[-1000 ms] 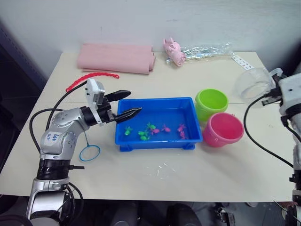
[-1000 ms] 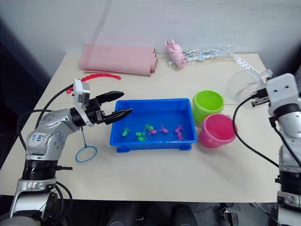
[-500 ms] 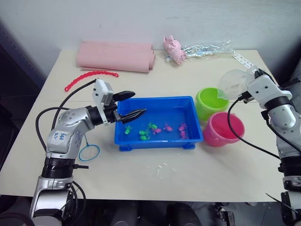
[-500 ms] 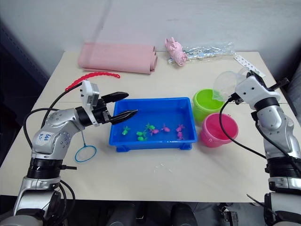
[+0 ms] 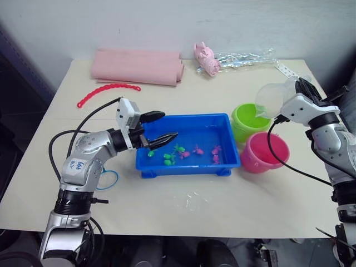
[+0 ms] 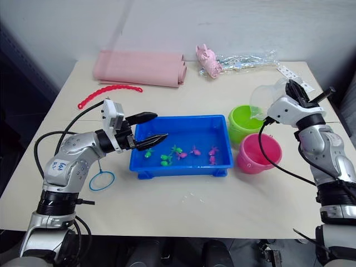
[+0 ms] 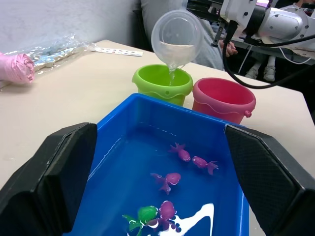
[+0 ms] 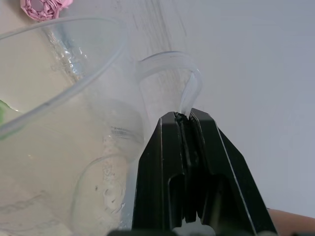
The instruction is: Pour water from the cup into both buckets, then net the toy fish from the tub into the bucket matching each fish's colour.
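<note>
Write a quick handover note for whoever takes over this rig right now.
Right pincer: shut on the cup handle, cup tipped, water streaming into the green bucket.
Left pincer: open, empty, over the tub's left end.
Pink bucket beside the green one, not yet poured into.
Net lies on the table left of the tub.
Fish all in the tub.
Left: finish green, pour pink, net fish.

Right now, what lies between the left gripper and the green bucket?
In the left eye view, the blue tub with its toy fish lies between the left gripper and the green bucket.
</note>
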Motion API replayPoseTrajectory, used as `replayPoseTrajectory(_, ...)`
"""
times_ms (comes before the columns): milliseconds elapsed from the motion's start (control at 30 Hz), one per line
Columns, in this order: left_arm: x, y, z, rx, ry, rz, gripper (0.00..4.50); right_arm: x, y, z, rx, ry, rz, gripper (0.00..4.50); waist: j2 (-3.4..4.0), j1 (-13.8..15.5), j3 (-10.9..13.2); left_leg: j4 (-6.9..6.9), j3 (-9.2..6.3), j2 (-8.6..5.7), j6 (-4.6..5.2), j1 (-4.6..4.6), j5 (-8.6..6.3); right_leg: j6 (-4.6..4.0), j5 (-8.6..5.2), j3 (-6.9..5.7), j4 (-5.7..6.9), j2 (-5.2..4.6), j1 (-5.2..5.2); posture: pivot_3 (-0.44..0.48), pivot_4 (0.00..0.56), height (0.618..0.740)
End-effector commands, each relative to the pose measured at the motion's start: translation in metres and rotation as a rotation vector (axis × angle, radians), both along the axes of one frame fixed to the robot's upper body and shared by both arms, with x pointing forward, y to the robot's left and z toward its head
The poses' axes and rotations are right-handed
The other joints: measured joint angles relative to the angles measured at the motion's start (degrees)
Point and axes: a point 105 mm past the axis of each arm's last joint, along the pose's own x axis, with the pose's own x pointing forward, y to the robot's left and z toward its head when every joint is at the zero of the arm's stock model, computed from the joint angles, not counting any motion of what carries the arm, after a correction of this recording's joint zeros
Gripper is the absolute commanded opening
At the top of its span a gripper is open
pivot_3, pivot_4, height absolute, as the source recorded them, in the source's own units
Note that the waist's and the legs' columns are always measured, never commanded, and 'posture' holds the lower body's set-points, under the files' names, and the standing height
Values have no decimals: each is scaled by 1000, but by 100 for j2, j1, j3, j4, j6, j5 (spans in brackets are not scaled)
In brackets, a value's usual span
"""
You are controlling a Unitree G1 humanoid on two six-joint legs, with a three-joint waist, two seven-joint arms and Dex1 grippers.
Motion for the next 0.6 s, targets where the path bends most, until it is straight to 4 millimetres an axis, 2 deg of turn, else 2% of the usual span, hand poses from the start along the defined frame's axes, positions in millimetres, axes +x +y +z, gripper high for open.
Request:
replayPoseTrajectory(33,-5,-2,9,-9,-47,-7,4500,-5,2,26,-65,-107,2,79,0,0,0,0,0,0,0,0,0,0,0,0,0,0,0,0,150,740)
replayPoseTrajectory(333,-4,-2,6,-23,-44,-1,4500,-5,1,28,-132,-126,-8,79,0,0,0,1,-1,0,0,0,0,0,0,0,1,0,0,0,150,740)
replayPoseTrajectory(600,-8,-10,4,-46,-39,3,4500,-9,9,25,-222,-146,11,79,0,3,0,4,-2,0,0,-1,0,0,0,-1,3,0,0,0,150,740)
